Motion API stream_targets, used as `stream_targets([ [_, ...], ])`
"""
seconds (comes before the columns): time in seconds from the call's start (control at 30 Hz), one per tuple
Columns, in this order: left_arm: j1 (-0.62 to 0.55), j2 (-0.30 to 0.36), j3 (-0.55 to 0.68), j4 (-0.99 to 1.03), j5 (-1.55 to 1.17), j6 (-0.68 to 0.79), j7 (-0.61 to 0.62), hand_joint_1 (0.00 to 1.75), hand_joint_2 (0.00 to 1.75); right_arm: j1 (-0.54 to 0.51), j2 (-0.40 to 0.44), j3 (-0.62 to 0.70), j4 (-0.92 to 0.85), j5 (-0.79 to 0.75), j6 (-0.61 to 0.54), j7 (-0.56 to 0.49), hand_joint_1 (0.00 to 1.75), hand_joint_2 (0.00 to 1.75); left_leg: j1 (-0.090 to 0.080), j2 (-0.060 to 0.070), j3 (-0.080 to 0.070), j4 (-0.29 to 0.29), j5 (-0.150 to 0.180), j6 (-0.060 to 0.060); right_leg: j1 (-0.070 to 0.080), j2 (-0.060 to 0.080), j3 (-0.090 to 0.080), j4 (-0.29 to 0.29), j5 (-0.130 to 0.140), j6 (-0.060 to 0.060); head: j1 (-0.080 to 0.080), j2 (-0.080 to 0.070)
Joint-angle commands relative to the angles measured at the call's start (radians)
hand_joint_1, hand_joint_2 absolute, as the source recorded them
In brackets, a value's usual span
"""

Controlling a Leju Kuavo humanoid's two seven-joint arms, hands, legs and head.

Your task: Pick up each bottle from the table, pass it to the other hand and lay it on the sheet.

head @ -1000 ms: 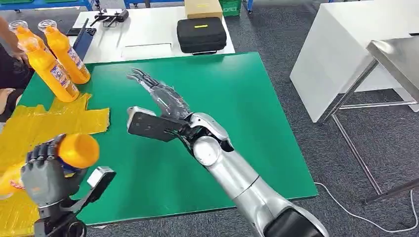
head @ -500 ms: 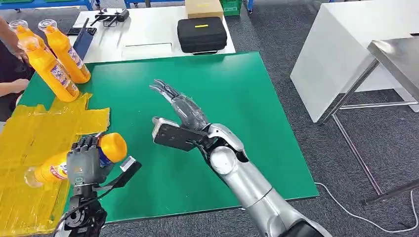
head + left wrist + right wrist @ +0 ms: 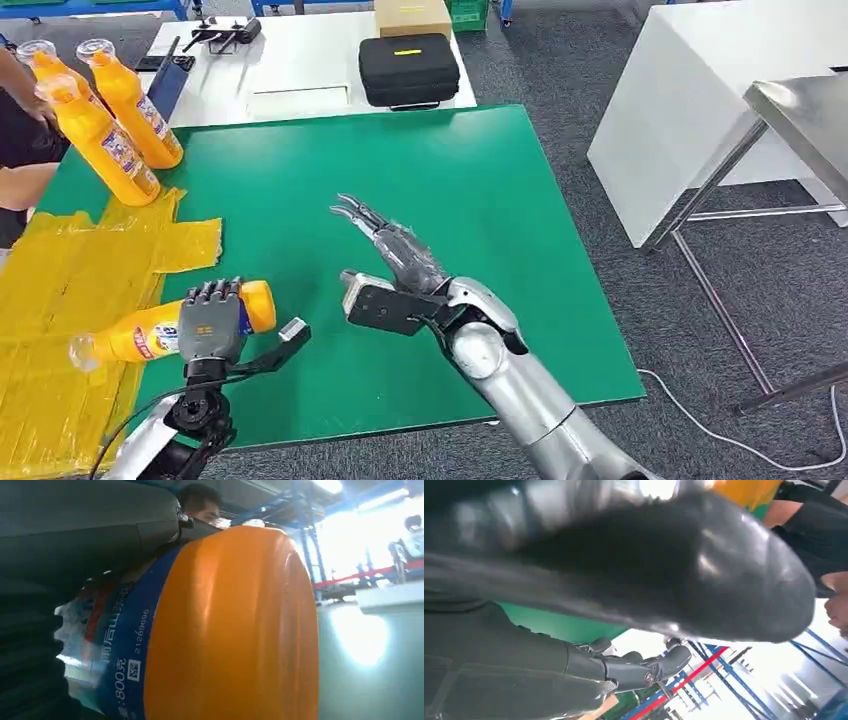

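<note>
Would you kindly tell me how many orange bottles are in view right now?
4. One lies sideways in the left hand, this held bottle over the yellow sheet's edge. Three standing bottles cluster at the green table's far left corner. More may be hidden off-frame.

The bottle (image 3: 150, 335) in my left robot hand (image 3: 212, 325) is glossy orange plastic with a smooth printed label. The sheet (image 3: 60, 270) beneath it looks like thin, crinkled yellow film, shiny in places. My table (image 3: 500, 200) has a smooth matt green top. My right arm (image 3: 520, 390) is polished silver, its robot hand (image 3: 395, 255) dark and glossy.
</note>
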Motion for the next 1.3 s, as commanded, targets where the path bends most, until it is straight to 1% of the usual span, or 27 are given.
stream_targets([
  [0.03, -0.171, -0.028, -0.139, 0.367, -0.002, 0.0, 0.043, 1.75, 1.75, 0.065, -0.099, 0.053, -0.031, 0.015, -0.028, -0.015, 0.0, 0.0, 0.002, -0.003, 0.002, 0.0, 0.0, -0.002, 0.002, -0.004, 0.004, -0.001, -0.001, -0.001, 0.0, 0.0],
  [0.13, -0.19, -0.032, -0.121, 0.431, -0.004, 0.0, 0.051, 1.75, 1.75, 0.093, -0.108, 0.055, -0.053, 0.021, -0.029, -0.016, 0.0, 0.0, 0.001, -0.002, 0.002, -0.001, 0.0, -0.001, 0.001, -0.003, 0.003, -0.001, -0.001, -0.001, 0.0, 0.0],
  [0.17, -0.194, -0.029, -0.12, 0.448, -0.004, 0.0, 0.059, 1.75, 1.75, 0.1, -0.109, 0.057, -0.054, 0.041, -0.026, -0.011, 0.0, 0.0, 0.003, -0.003, 0.005, 0.0, -0.002, -0.003, 0.003, -0.005, 0.007, -0.001, -0.002, -0.001, 0.0, 0.0],
  [0.2, -0.193, -0.024, -0.099, 0.455, -0.004, 0.0, 0.055, 1.75, 1.75, 0.11, -0.108, 0.052, -0.054, 0.04, -0.027, -0.011, 0.0, 0.0, 0.001, -0.001, 0.003, -0.001, -0.001, -0.002, 0.001, -0.002, 0.004, -0.001, -0.001, -0.001, 0.0, 0.0],
  [0.3, -0.189, 0.009, -0.057, 0.451, -0.002, 0.0, 0.047, 1.75, 1.75, 0.118, -0.096, 0.049, -0.032, 0.041, -0.027, -0.02, 0.0, 0.0, 0.002, 0.001, 0.004, -0.001, -0.001, -0.002, 0.002, 0.0, 0.004, -0.001, 0.0, -0.001, 0.0, 0.0],
  [0.47, -0.193, 0.01, -0.047, 0.465, -0.004, 0.0, 0.053, 1.75, 1.75, 0.117, -0.092, 0.046, -0.029, 0.041, -0.027, -0.02, 0.0, 0.0, 0.002, 0.002, 0.002, -0.001, -0.001, -0.002, 0.001, 0.001, 0.003, -0.001, 0.001, -0.002, 0.0, 0.0],
  [0.5, -0.201, 0.012, -0.022, 0.482, 0.01, 0.0, 0.045, 0.1, 1.75, 0.119, -0.09, 0.044, -0.026, 0.043, -0.027, -0.021, 0.0, 0.0, 0.002, 0.002, 0.003, -0.001, -0.001, -0.003, 0.001, 0.001, 0.004, -0.001, 0.001, -0.003, 0.0, 0.0],
  [0.53, -0.2, 0.026, -0.001, 0.461, 0.002, 0.0, 0.029, 0.0, 1.75, 0.123, -0.087, 0.041, -0.022, 0.046, -0.028, -0.023, 0.0, 0.0, 0.002, 0.002, 0.003, -0.001, -0.001, -0.002, 0.001, 0.001, 0.004, -0.001, 0.001, -0.003, 0.0, 0.0],
  [0.57, -0.195, 0.032, 0.016, 0.444, 0.001, 0.0, 0.026, 0.0, 1.75, 0.127, -0.086, 0.039, -0.021, 0.049, -0.03, -0.025, 0.0, 0.0, 0.003, 0.003, 0.003, -0.001, -0.001, -0.003, 0.002, 0.002, 0.004, -0.001, 0.001, -0.003, 0.0, 0.0],
  [0.6, -0.199, 0.038, 0.052, 0.436, 0.019, 0.0, -0.013, 0.0, 1.75, 0.137, -0.086, 0.034, -0.023, 0.054, -0.037, -0.025, 0.0, 0.0, 0.003, 0.003, 0.003, -0.001, -0.001, -0.002, 0.001, 0.002, 0.003, -0.001, 0.001, -0.003, 0.0, 0.0],
  [0.63, -0.205, 0.041, 0.062, 0.436, 0.025, 0.0, -0.03, 0.0, 1.75, 0.143, -0.086, 0.031, -0.025, 0.055, -0.041, -0.024, 0.0, 0.0, 0.003, 0.003, 0.003, 0.0, -0.001, -0.003, 0.002, 0.002, 0.004, -0.001, 0.001, -0.003, 0.0, 0.0],
  [0.67, -0.227, 0.049, 0.075, 0.448, 0.035, 0.0, -0.068, 0.0, 0.0, 0.157, -0.089, 0.028, -0.026, 0.056, -0.05, -0.025, 0.0, 0.0, 0.003, 0.002, 0.003, -0.001, 0.0, -0.003, 0.001, 0.001, 0.003, 0.0, 0.001, -0.003, 0.0, 0.0],
  [0.73, -0.26, 0.054, 0.102, 0.473, 0.047, 0.0, -0.118, 0.0, 0.0, 0.17, -0.091, 0.021, -0.028, 0.058, -0.06, -0.028, 0.0, 0.0, 0.004, 0.0, 0.002, 0.0, 0.0, -0.003, 0.003, -0.001, 0.003, 0.0, 0.001, -0.003, 0.0, 0.0],
  [0.9, -0.298, 0.048, 0.125, 0.49, 0.046, 0.0, -0.161, 0.0, 0.0, 0.187, -0.082, 0.013, -0.01, 0.069, -0.079, -0.034, 0.0, 0.0, 0.003, -0.001, 0.001, 0.001, 0.002, -0.004, 0.003, -0.002, 0.003, 0.0, 0.001, -0.003, 0.0, 0.0],
  [1.07, -0.311, 0.041, 0.169, 0.475, 0.067, 0.0, -0.189, 0.0, 0.0, 0.181, -0.077, 0.01, 0.041, 0.07, -0.102, -0.058, 0.0, 0.0, 0.004, -0.001, 0.001, 0.0, 0.002, -0.004, 0.003, -0.003, 0.003, 0.0, 0.001, -0.003, 0.0, 0.0],
  [1.2, -0.311, 0.041, 0.169, 0.475, 0.067, 0.0, -0.189, 0.0, 0.0, 0.181, -0.077, 0.01, 0.041, 0.07, -0.102, -0.058, 0.0, 0.0, 0.005, -0.001, 0.003, 0.0, 0.001, -0.005, 0.005, -0.003, 0.006, -0.001, 0.0, -0.003, 0.0, 0.0],
  [1.3, -0.311, 0.041, 0.169, 0.475, 0.067, 0.0, -0.189, 0.0, 0.0, 0.181, -0.077, 0.01, 0.041, 0.07, -0.102, -0.058, 0.0, 0.0, 0.003, 0.0, 0.002, 0.0, 0.002, -0.004, 0.003, -0.002, 0.004, 0.0, 0.001, -0.003, 0.0, 0.0],
])
